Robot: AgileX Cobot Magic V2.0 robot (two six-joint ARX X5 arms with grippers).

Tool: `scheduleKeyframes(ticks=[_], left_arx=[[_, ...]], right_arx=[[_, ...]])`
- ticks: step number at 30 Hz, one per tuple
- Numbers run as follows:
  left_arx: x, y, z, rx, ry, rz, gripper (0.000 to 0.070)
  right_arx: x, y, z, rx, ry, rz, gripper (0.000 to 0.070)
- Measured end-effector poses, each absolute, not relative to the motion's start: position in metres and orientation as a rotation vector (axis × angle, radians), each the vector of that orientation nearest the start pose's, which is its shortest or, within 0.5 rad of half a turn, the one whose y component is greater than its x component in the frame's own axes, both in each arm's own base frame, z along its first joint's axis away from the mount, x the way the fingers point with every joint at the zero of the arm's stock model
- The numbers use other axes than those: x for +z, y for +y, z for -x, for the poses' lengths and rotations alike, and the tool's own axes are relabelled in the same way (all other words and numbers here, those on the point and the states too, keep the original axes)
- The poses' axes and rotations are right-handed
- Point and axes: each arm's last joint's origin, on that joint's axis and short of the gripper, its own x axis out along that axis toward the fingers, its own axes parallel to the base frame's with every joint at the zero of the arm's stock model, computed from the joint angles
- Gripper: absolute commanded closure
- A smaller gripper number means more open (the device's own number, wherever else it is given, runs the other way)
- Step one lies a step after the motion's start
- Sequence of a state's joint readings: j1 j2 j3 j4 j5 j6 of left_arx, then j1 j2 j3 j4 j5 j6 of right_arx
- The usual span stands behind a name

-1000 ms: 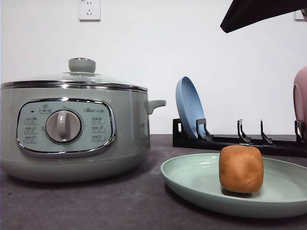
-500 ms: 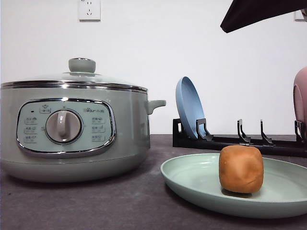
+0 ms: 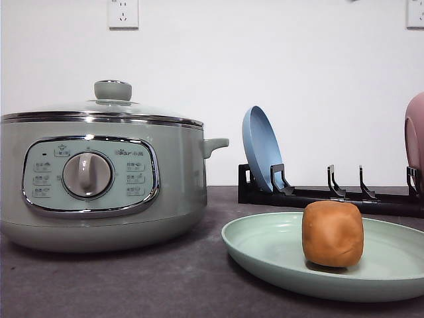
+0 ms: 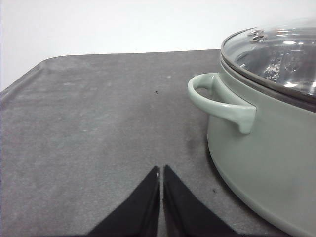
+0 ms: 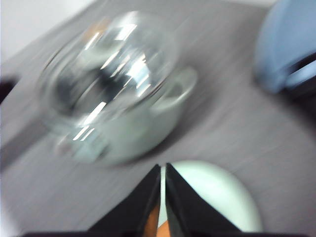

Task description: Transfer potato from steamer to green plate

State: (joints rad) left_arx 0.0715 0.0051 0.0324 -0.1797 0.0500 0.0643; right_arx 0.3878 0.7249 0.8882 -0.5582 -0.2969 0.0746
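Observation:
The orange-brown potato (image 3: 332, 233) rests upright on the pale green plate (image 3: 265, 248) at the front right of the table. To its left stands the sage-green steamer (image 3: 99, 175) with its glass lid and green knob on. My left gripper (image 4: 161, 173) is shut with nothing in it, low over the grey mat beside the steamer's side handle (image 4: 222, 101). High above the scene, my right gripper (image 5: 163, 170) is shut and empty; its blurred view looks down on the steamer (image 5: 116, 84), the green plate (image 5: 217, 197) and a sliver of potato (image 5: 157, 224) behind the fingertips.
A black dish rack (image 3: 331, 195) runs along the back right, holding an upright blue plate (image 3: 263, 149) and a pink plate (image 3: 415, 142) at the right edge. The grey mat (image 4: 89, 128) lies open beside the steamer. A white wall closes the back.
The dark arm that hung at the top right of the front view has left that frame. The potato, green plate and steamer have not moved.

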Motion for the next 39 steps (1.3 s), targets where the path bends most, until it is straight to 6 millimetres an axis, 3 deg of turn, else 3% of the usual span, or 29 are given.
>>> scheduleKeyframes(ticks=[4, 7, 18, 27, 39], left_arx=[[0.157, 0.005, -0.095, 0.017, 0.153, -0.055, 0.0698], [0.157, 0.005, -0.095, 0.016, 0.153, -0.055, 0.0698], [0.157, 0.005, -0.095, 0.016, 0.153, -0.055, 0.0698], [0.157, 0.005, -0.095, 0.017, 0.153, -0.055, 0.0698], [0.157, 0.005, -0.095, 0.017, 0.153, -0.055, 0.0698]], right_arx=[[0.352, 0.036, -0.109, 0.487, 0.242, -0.052, 0.0699], [0.344, 0.022, -0.097, 0.338, 0.166, -0.041, 0.0699], [0.266, 0.0, -0.084, 0.105, -0.051, -0.017, 0.0699], [0.206, -0.002, -0.09, 0.086, 0.0, -0.022, 0.0699], [0.16, -0.002, -0.096, 0.08, 0.101, -0.035, 0.0699]])
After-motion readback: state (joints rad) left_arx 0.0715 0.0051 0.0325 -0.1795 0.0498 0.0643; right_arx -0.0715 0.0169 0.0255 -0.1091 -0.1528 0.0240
